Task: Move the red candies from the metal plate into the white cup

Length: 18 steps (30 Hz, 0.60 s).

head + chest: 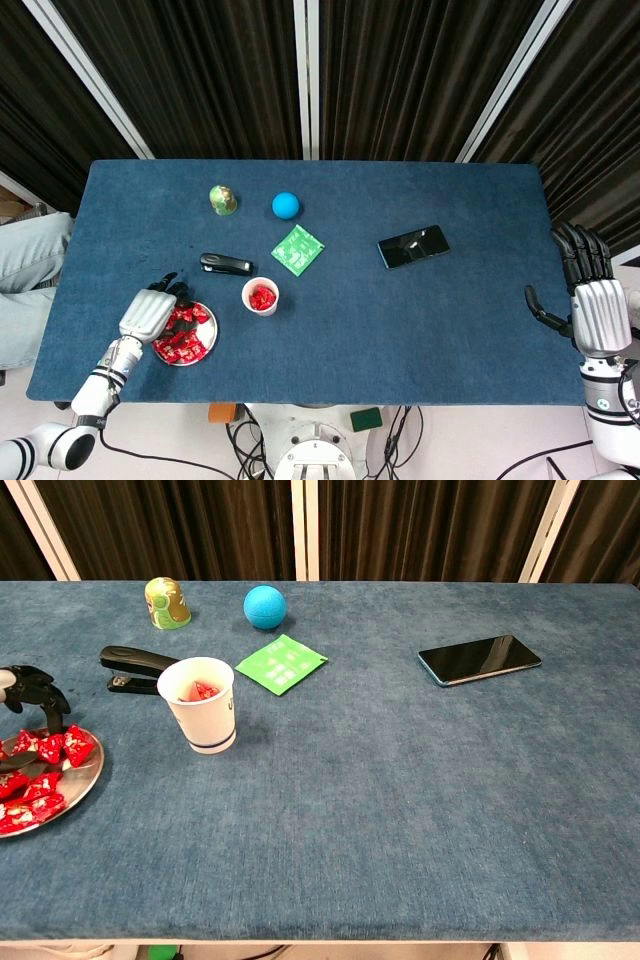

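Observation:
The metal plate (206,337) (88,775) lies near the table's front left corner with several red candies (186,338) (48,748) on it. My left hand (150,312) (32,687) reaches over the plate's left side. Its fingers curve down with the tips just at the candies, and the thumb sits apart from them. No candy is lifted. The white cup (261,296) (203,706) stands upright to the right of the plate with red candies inside. My right hand (594,298) stays at the table's right edge, fingers spread, holding nothing.
A black stapler (225,264) (135,667) lies just behind the plate and cup. Further back are a green card (298,249) (281,663), a blue ball (286,205) (265,607) and a green-yellow figurine (223,199) (167,603). A phone (413,246) (480,659) lies right of centre.

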### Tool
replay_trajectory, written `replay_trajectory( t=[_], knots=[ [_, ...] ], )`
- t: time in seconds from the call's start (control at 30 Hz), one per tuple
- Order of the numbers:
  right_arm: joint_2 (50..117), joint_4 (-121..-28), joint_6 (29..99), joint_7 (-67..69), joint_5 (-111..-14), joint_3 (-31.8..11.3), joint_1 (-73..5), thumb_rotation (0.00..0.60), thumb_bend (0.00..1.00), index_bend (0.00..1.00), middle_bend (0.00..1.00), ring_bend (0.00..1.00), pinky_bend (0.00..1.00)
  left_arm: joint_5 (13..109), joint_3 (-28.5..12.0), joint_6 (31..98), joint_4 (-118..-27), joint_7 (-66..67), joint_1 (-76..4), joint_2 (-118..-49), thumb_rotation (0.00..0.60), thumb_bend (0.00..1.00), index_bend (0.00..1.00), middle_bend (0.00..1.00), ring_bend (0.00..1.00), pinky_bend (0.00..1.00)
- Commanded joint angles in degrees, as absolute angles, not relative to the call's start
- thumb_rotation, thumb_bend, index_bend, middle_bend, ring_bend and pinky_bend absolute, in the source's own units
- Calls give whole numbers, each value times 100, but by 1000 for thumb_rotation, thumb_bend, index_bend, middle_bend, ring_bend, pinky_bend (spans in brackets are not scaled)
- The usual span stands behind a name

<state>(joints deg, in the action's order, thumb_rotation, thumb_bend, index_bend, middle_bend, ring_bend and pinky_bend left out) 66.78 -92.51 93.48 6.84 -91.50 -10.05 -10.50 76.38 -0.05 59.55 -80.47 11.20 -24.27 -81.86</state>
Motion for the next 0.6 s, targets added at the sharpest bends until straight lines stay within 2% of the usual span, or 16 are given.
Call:
replay_trajectory(
  t=[0.03, 0.33, 0.6],
  knots=[
    [6671, -9253, 9341, 684, -9142, -1011, -1053, 600, 373, 0, 0, 0, 0, 7619, 6, 5944, -8019, 1311, -2446, -8192, 600, 350, 446, 230, 70, 273],
    [6675, -9238, 9315, 696, -9129, -1010, -1063, 600, 379, 0, 0, 0, 0, 7505, 15, 5862, -8073, 1503, -2459, -8174, 600, 351, 463, 230, 70, 273],
    [6673, -9238, 9317, 694, -9128, -1010, -1061, 600, 379, 0, 0, 0, 0, 7554, -13, 5908, -8108, 1442, -2473, -8171, 600, 351, 557, 231, 70, 273]
  ],
)
